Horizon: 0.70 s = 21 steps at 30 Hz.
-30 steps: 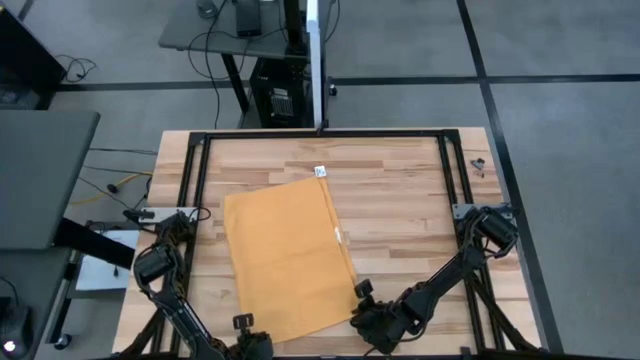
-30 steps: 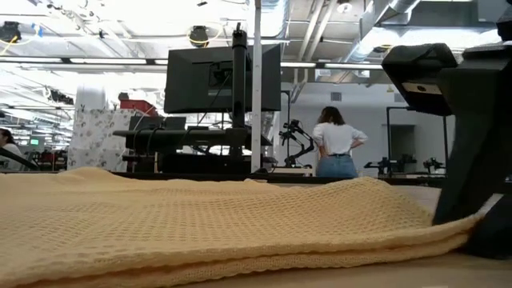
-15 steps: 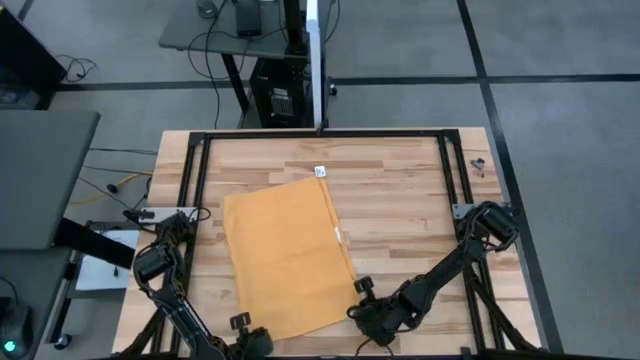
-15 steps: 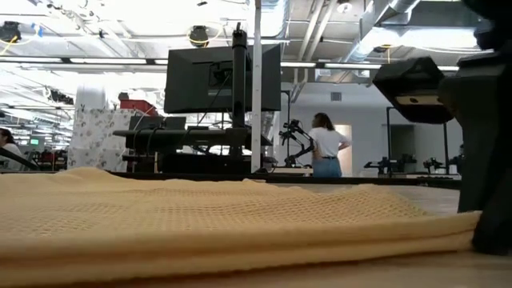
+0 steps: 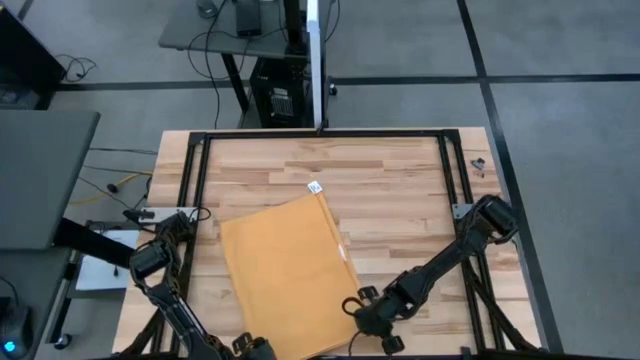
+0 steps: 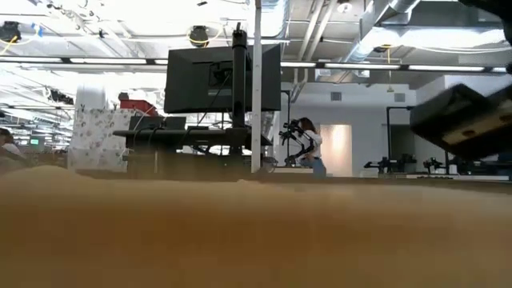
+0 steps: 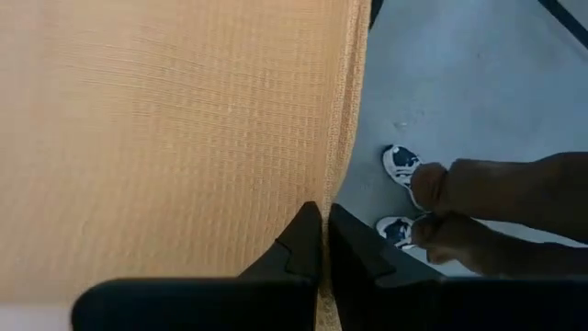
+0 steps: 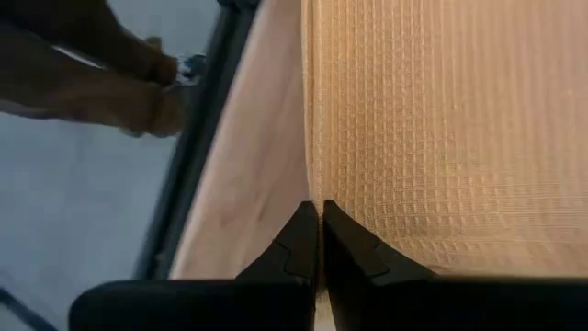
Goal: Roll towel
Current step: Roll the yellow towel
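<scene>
Left gripper (image 7: 322,241): fingers closed flat, pinched on the near edge of the towel (image 5: 285,270).

Right gripper (image 8: 318,241): fingers likewise closed on the same near edge, at the other corner.

Towel: spread flat on the table (image 5: 400,200), skewed, white tag (image 5: 315,187) at the far corner.

Risk: thin cloth may be lost from either pinch; a crooked roll is likely if the corners are moved unevenly.
</scene>
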Tool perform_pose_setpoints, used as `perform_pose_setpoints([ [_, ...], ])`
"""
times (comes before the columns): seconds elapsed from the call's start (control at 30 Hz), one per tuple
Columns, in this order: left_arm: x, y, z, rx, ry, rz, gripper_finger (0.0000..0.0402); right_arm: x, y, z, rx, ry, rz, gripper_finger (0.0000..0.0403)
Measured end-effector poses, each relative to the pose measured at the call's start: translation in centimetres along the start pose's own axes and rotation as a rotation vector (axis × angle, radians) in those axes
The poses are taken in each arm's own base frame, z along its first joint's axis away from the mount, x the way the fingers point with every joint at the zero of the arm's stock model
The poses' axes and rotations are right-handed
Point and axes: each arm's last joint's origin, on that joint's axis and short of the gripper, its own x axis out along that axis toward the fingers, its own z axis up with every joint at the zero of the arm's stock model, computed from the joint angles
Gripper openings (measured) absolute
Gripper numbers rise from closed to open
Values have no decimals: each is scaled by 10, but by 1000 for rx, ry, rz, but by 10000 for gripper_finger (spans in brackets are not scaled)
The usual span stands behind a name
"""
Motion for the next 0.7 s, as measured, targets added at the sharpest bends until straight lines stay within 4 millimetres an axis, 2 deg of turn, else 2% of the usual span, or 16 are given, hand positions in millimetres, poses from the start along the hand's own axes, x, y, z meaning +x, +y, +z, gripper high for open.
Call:
perform_pose_setpoints([
  [0.27, -33, 9, 10, -4, -4, 16, 0, -39, -27, 20, 70, -31, 116, 0],
  [0.47, -35, 31, 15, -73, -20, -48, 0, -50, -57, 28, 125, -9, 234, 0],
  [0.6, -24, 58, 17, -141, -23, -135, 0, -55, -75, 30, 137, -9, 274, 0],
  [0.7, -19, 79, 20, -169, -30, -128, 0, -55, -92, 25, 163, -10, 253, 0],
])
